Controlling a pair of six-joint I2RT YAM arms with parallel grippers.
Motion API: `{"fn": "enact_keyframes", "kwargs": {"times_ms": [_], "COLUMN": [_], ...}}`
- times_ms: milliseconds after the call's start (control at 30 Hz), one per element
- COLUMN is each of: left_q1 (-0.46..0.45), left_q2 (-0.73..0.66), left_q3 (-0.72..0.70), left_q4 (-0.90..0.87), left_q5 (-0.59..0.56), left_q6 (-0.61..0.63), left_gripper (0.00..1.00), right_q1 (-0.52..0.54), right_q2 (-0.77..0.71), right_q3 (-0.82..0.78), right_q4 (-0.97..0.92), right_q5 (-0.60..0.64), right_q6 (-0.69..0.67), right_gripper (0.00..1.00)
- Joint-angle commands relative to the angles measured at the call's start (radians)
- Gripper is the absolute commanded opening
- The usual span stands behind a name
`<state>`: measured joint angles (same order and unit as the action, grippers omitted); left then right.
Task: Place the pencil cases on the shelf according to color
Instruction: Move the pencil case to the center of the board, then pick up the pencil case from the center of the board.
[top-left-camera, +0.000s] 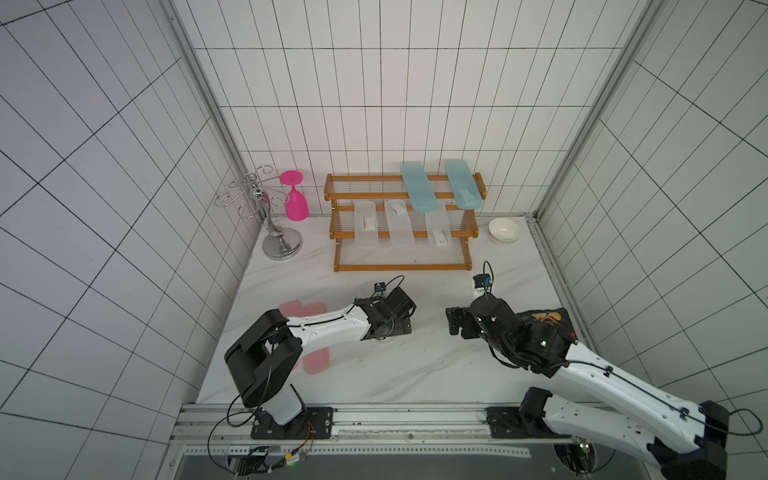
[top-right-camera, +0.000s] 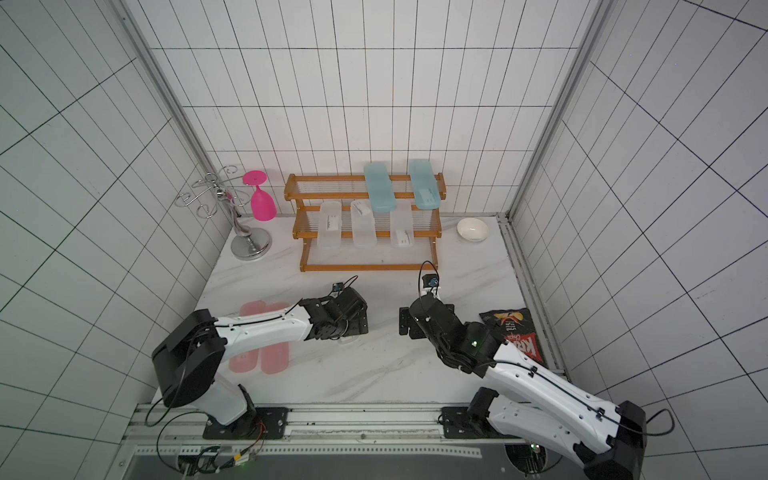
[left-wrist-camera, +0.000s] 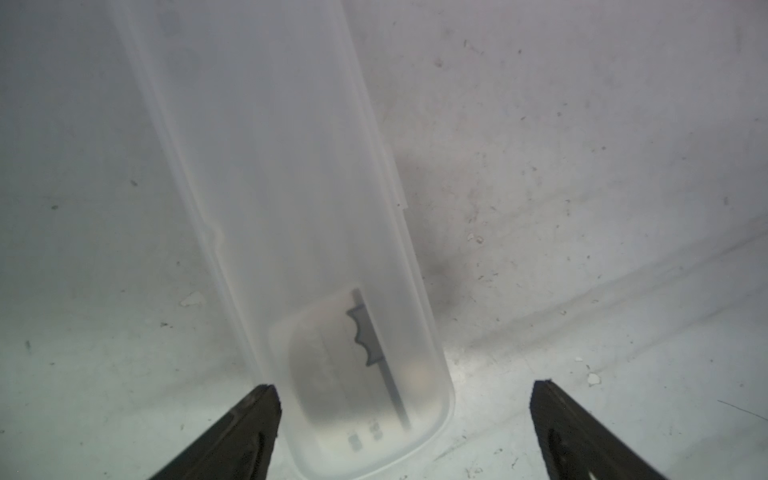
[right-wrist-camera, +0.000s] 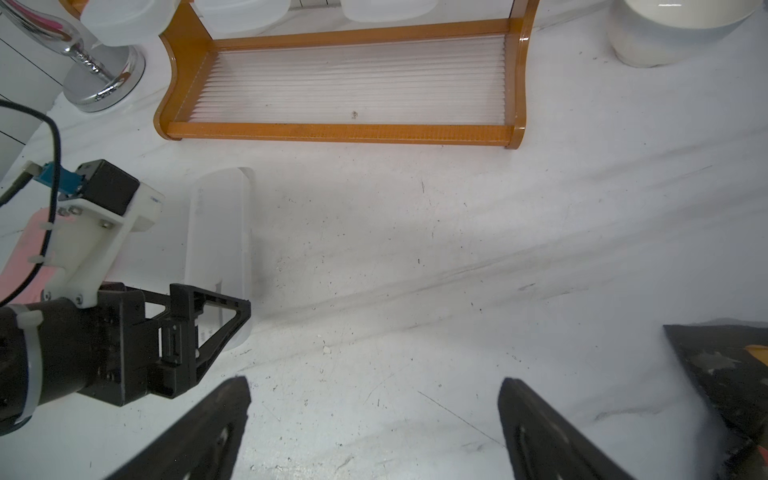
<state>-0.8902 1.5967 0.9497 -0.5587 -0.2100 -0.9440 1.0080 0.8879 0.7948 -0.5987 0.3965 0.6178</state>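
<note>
**tiler_09:** How are these things meant to be picked up? Far left, 2 pink cases (top-right-camera: 274, 357) are seen lying flat on the table (top-left-camera: 415, 374), half hidden under the left arm (top-right-camera: 257, 328) and not shelved yet.

**gripnerd:** The next one along is what's being lined up, tbh. The left gripper (left-wrist-camera: 403, 386) is held with its fingers wide apart over a frosted case (left-wrist-camera: 291, 208) lying flat on the table, at the end where a label (left-wrist-camera: 332, 374) shows through. 1 fingertip is right at the case's long edge and the other is well clear. Nothing is clamped, and actual contact can't be told.

**tiler_09:** And handling?

**gripnerd:** It's probably light, stiff, thin-walled and pretty slick. It'd best be pinched across the narrow width, on the 2 long edges. A hold nearer the middle would be judged safer, since from the rounded end it'd likely swing or droop. If it's squeezed too hard, the lid seam might get popped.

**tiler_09:** The shelf (top-left-camera: 401, 267)?

**gripnerd:** 2 blue cases (top-left-camera: 419, 189) are set on the top tier and 3 more frosted cases (top-left-camera: 399, 226) on the middle one. The bottom tier is bare. Further right, the right gripper (right-wrist-camera: 374, 380) is held over bare table with its fingers spread and nothing between them.
</note>
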Motion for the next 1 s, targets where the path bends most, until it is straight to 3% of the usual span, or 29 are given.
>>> {"fn": "enact_keyframes", "kwargs": {"times_ms": [0,100,267,467,733,967], "left_q1": [0.001,0.023,0.167,0.322,0.488,0.540], "left_q2": [-0.073,-0.176,-0.350,-0.507,-0.704,-0.797], "left_q3": [-0.005,-0.038,-0.110,-0.191,-0.267,-0.278], "left_q4": [-0.031,-0.098,-0.163,-0.165,-0.185,-0.206], "left_q5": [-0.088,-0.175,-0.178,-0.155,-0.155,-0.163], "left_q6": [-0.026,-0.021,0.027,0.063,0.070,0.083], "left_gripper": [0.98,0.98,0.98,0.98,0.98,0.98], "right_q1": [0.001,0.002,0.025,0.110,0.176,0.185], "right_q2": [-0.006,0.034,0.201,0.458,0.756,0.922], "right_q3": [-0.037,-0.042,-0.014,0.076,0.264,0.399], "right_q4": [-0.032,0.016,0.140,0.244,0.249,0.224], "right_q5": [0.019,-0.045,-0.192,-0.214,-0.220,-0.252], "right_q6": [0.019,0.007,0.006,0.017,-0.003,-0.042], "right_gripper": [0.98,0.99,0.98,0.97,0.99,0.99]}}
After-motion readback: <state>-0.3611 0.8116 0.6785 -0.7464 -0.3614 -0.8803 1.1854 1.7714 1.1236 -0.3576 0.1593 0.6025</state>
